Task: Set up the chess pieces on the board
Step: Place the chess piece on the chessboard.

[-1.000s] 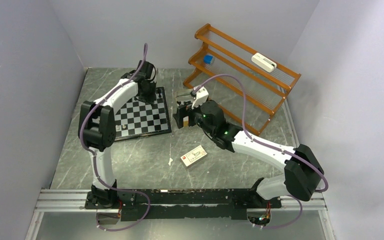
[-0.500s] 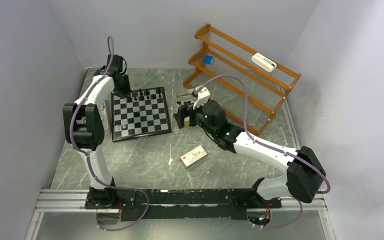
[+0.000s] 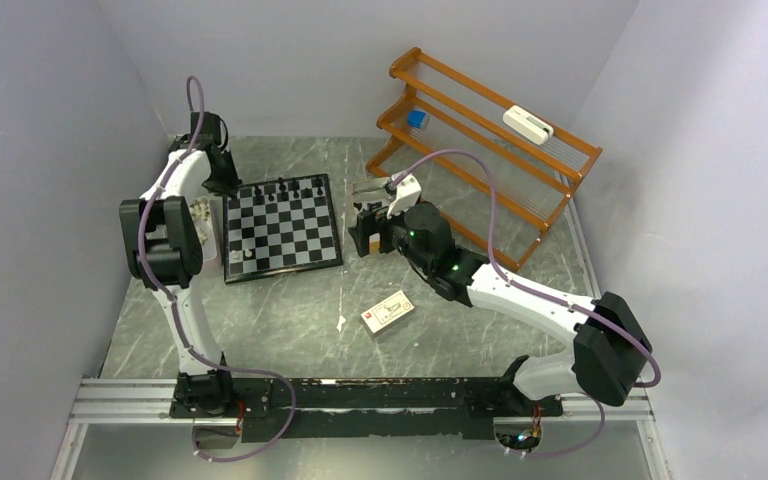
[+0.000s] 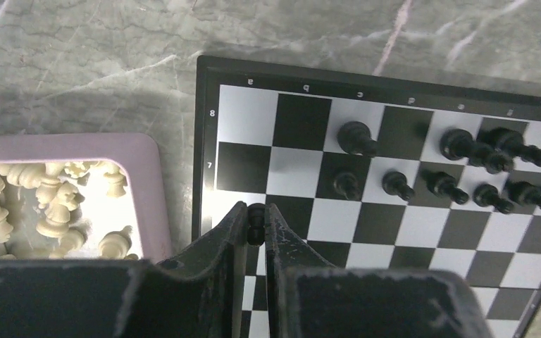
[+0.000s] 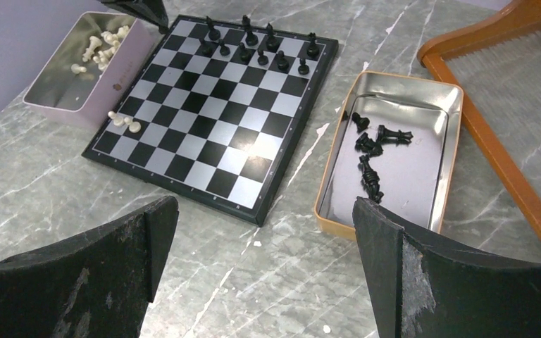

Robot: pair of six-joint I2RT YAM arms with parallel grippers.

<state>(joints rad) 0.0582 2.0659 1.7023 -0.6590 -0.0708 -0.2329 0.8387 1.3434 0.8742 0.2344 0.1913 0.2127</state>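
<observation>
Change in the left arm: since a second ago it has swung off the far edge of the board (image 3: 282, 225) to that board's far-left corner, beside the lilac tin (image 4: 151, 190).
Change in the right arm: none – it stays over the tan tin (image 5: 408, 79).
Left gripper (image 4: 255, 211): fingers nearly together, pinching a small black piece (image 4: 255, 218) with a rounded head, over the board's left-hand column.
Right gripper (image 5: 264, 211): fingers spread wide, nothing between them.
Board: flat, glossy, black and white squares inside a dark border with small pale markings.
Black chess pieces (image 4: 394, 184): two rows along the far edge, with the left squares bare.
Pale chess pieces (image 4: 49, 204): cream and turned, heaped in the lilac tin – a few more (image 5: 123, 121) sit at the board's near-left edge.
Spare black pieces (image 5: 373, 151): lying loose in the tan tin, which has a shiny metal inside.
Table (image 3: 290, 320): grey-green with marble veining.
Left wrist view only: the pinched piece.
Right wrist view only: what lies inside the tan tin.
Top view only: a small carton (image 3: 387, 311).
</observation>
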